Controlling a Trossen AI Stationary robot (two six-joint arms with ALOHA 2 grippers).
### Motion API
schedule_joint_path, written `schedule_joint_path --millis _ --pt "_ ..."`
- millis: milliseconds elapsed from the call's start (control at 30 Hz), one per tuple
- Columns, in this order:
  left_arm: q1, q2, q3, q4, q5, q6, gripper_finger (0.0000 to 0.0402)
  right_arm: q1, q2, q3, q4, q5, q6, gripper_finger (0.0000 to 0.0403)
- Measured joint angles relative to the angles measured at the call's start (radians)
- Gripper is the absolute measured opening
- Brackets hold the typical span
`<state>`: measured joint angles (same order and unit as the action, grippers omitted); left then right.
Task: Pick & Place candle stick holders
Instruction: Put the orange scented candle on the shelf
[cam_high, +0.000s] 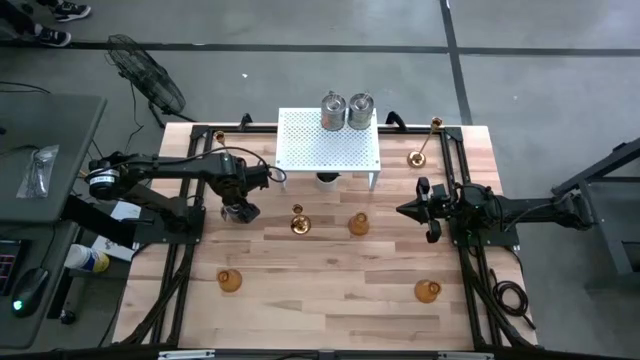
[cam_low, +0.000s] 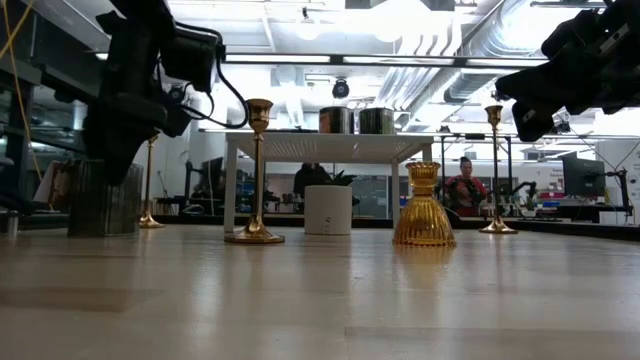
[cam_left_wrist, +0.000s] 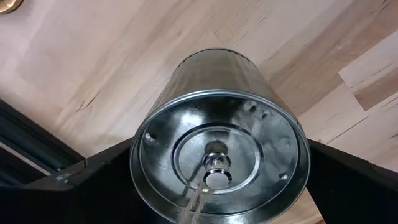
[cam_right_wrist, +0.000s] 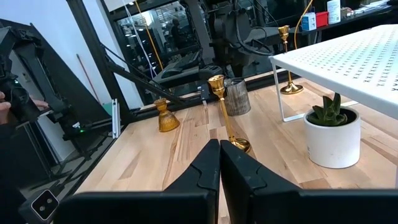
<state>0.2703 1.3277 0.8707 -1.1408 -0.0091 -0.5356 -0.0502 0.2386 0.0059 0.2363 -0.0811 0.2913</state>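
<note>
L gripper fingers apart round shiny ribbed tin holder; R gripper pinched together, empty, brass candlestick ahead.

two silvery jars stand on the rack upper centre; a third left; gold candlesticks upright mid-frame, amber holders lower table.

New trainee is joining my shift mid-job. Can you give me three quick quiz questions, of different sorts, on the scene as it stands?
1. True or false: two silvery jars stand on the white rack.
2. The left claw stands around: A) silvery jar B) amber holder C) plant pot
3. What stands under the rack?

Key: 1 true. 2 A, the jar between its open fingers. 3 A small plant in a white pot.
</note>
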Motion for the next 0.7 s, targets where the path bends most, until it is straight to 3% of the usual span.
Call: schedule_joint_path --millis 133,367,700 --pt "0.0 0.0 0.0 -0.001 0.0 -0.021 0.0396 0.0 0.0 0.0 0.0 0.0 0.0 0.0003" --pt "-0.002 -0.001 0.0 -0.004 0.004 -0.035 0.0348 0.0 0.0 0.0 0.0 0.0 0.0 0.0003" --pt "-0.002 0.001 0.019 -0.02 0.024 -0.048 0.0349 0.0 0.0 0.0 0.0 0.0 0.0 0.0004"
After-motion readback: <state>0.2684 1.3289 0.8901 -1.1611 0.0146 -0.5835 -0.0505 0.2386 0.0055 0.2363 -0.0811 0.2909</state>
